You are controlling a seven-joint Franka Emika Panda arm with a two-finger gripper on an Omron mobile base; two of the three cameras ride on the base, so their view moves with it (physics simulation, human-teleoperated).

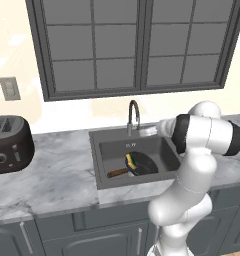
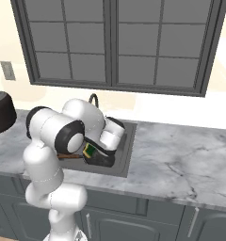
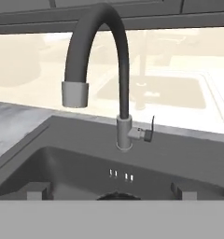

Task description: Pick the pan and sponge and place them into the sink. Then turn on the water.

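Two task items are lying inside the dark grey recessed rectangular sink: the round shallow black frying pan with its straight brown wooden handle pointing toward the sink's left front corner, and the small yellow sponge with a dark green scrubbing layer, which is resting on the pan's left rim. In the right base view the sponge is showing just beside the white arm's wrist. The gripper is standing with its jaws spread wide and holding nothing; its dark finger tips are peeking up at the bottom of the hand view, over the sink's front wall. It is facing the dark gooseneck faucet at the sink's rear, apart from it. The faucet's small side lever is sitting right of the stem.
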